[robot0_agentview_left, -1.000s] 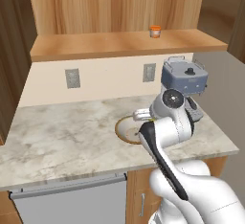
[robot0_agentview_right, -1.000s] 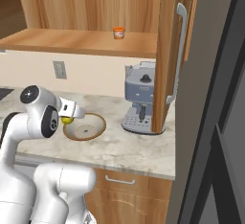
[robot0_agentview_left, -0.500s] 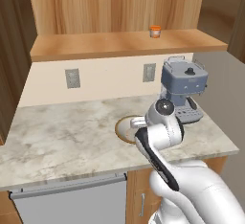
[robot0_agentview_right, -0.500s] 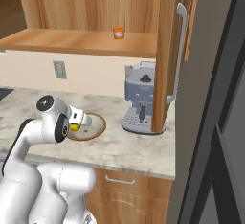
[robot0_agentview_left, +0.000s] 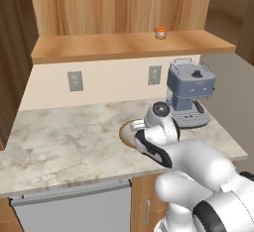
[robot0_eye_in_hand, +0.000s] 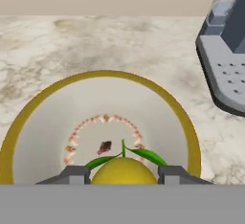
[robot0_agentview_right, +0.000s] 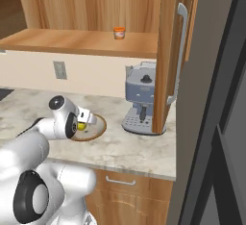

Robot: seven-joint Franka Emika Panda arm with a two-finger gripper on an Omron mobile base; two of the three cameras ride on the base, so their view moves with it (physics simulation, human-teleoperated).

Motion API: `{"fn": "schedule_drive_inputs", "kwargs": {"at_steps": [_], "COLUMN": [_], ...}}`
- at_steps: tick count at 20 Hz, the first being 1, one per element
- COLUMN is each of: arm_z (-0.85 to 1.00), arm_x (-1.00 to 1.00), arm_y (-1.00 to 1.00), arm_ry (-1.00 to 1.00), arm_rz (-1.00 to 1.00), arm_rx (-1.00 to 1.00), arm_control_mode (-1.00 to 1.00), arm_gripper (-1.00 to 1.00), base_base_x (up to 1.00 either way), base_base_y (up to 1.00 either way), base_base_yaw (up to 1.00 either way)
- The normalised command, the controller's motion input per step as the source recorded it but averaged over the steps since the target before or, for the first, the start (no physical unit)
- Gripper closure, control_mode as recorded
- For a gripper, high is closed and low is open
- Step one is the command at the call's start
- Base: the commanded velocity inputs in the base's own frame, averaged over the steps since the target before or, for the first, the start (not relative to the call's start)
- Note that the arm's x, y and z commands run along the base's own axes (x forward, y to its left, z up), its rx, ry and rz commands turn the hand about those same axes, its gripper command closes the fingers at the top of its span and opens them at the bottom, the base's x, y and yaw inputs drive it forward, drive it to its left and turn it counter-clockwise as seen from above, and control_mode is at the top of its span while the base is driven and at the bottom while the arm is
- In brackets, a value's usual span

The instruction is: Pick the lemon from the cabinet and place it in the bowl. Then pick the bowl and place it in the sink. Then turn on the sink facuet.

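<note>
- Gripper (robot0_eye_in_hand: pixel 123 174) jaws closed on the lemon (robot0_eye_in_hand: pixel 123 170), one fingertip (robot0_eye_in_hand: pixel 74 174) on each side of it.
- Lemon hangs directly above the bowl (robot0_eye_in_hand: pixel 43 137), over the near part of its floor; centre ring just beyond.
- Release should drop it inside the rim; no sideways correction looks needed.
- Coffee machine (robot0_eye_in_hand: pixel 225 55) stands beside the bowl, apart from the rim; bare counter (robot0_agentview_left: pixel 64 142) on the bowl's other side.

Marble counter (robot0_agentview_left: pixel 64 142) bears bowl (robot0_eye_in_hand: pixel 38 122), coffee machine (robot0_agentview_left: pixel 190 94); shelf (robot0_agentview_left: pixel 99 47) bears jar (robot0_agentview_left: pixel 160 32).
</note>
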Motion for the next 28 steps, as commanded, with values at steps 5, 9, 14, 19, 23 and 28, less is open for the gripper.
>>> {"fn": "schedule_drive_inputs", "kwargs": {"at_steps": [5,9,14,19,23,28], "arm_z": [-0.61,-0.37,-0.08,0.0,0.09,0.53], "arm_x": [0.26,0.02,0.0,0.0,0.03,-0.07], "arm_y": [0.0,0.08,0.08,0.0,0.07,0.3], "arm_ry": [0.05,0.0,0.0,0.0,0.0,0.0], "arm_rz": [0.0,0.0,0.0,0.0,0.0,0.0], "arm_rx": [0.0,0.0,0.0,0.0,0.0,-0.03], "arm_control_mode": [-1.0,-1.0,-1.0,-1.0,-1.0,-1.0], "arm_gripper": [1.0,1.0,-1.0,-1.0,-1.0,-1.0], "base_base_x": [0.0,0.0,0.0,0.0,0.0,0.0], "base_base_y": [0.0,0.0,0.0,0.0,0.0,0.0], "base_base_yaw": [0.0,0.0,0.0,0.0,0.0,0.0]}}
